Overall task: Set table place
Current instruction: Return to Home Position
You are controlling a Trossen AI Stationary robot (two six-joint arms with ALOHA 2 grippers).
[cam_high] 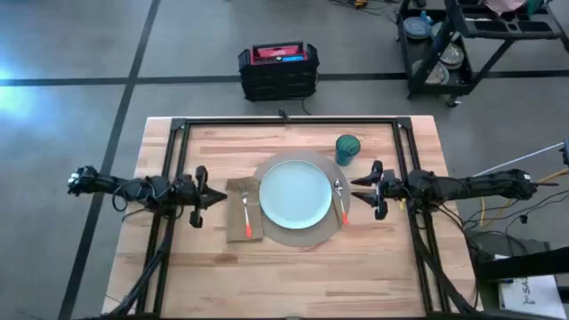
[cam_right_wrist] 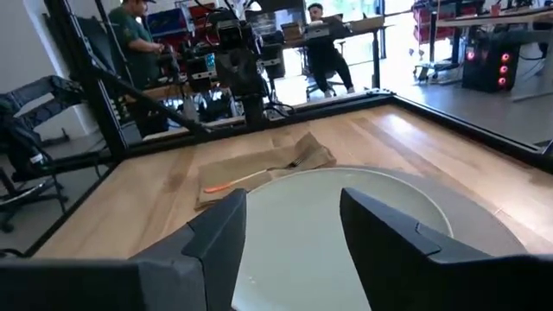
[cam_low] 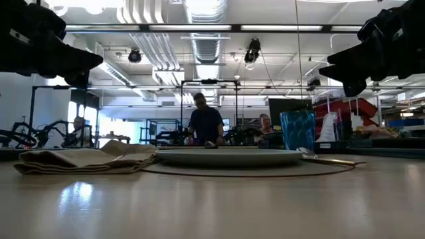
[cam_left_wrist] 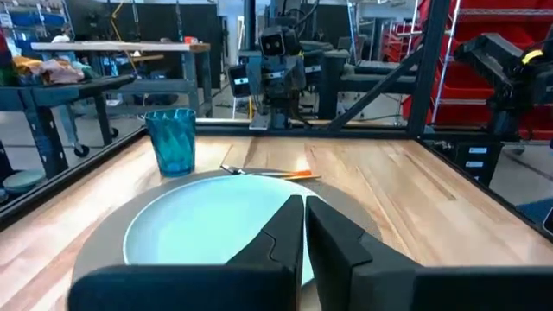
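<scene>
The table is pale butcher-block, its narrow wooden strips running lengthwise, crossed by a black metal rail frame. At its middle lies the round tan mat, flat and matte, carrying a smooth pale blue-green plate. Against the mat's left edge a brown cloth napkin lies folded in a rough rectangle. An orange-handled fork rests on it, and a matching spoon lies on the mat just right of the plate. A small teal cup stands upright at the mat's far right edge. The left gripper hovers above the table just left of the napkin, and its wrist view shows its dark fingers pressed together with nothing between them. The right gripper hovers just right of the spoon, with its angular fingers spread wide and empty. The low view reveals the napkin's soft rumpled folds, the plate's shallow rim, the cup's translucent faceted wall and a person standing in the room behind. Only the high view shows the black crate on the floor.
</scene>
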